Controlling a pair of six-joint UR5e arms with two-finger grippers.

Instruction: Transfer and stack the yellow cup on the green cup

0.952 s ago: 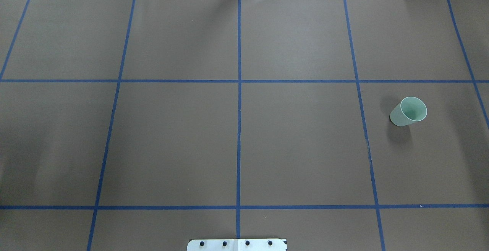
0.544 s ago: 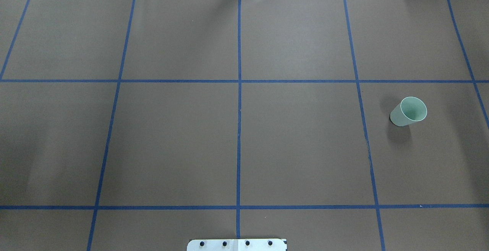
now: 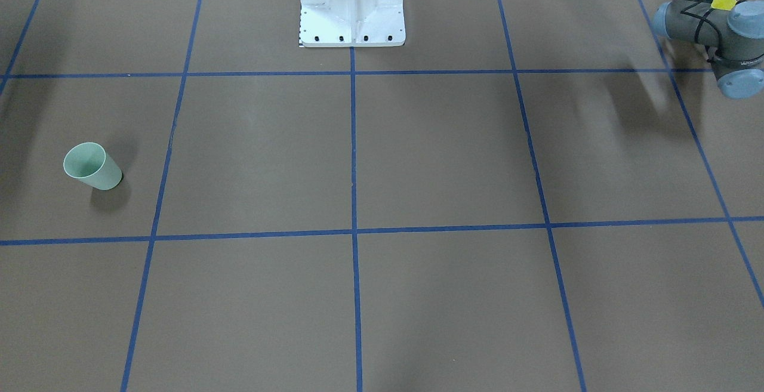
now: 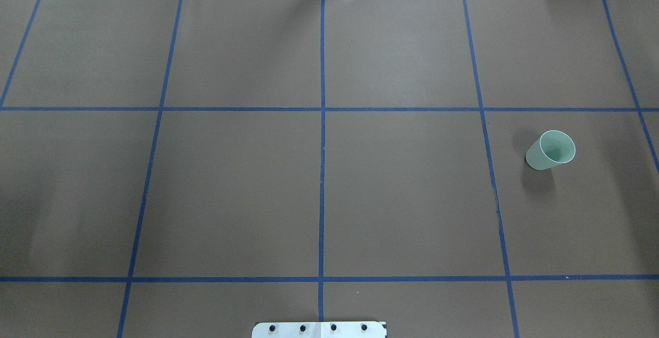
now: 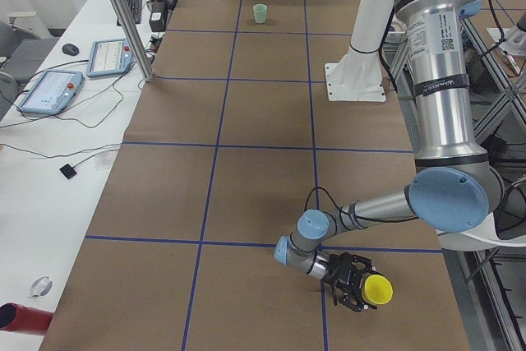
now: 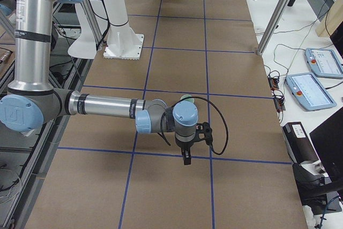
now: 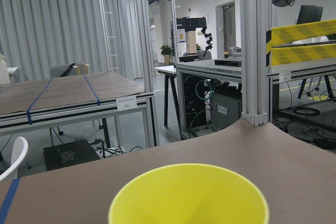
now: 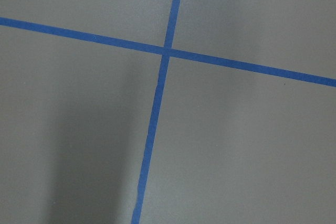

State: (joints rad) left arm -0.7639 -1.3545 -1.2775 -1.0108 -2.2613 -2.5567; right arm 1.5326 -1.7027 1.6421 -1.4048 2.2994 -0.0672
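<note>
At L gripper tip, yellow cup, mouth outward; finger closure unclear.

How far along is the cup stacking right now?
Nothing is stacked yet. The yellow cup sits at the left tool, at the left end of the table; I can't judge the grip. The green cup stands empty on the robot's right side. Left to do: carry it across and stack it.

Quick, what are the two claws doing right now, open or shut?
Left gripper: right by the yellow cup; open or shut cannot be told.
Right gripper: open.
</note>
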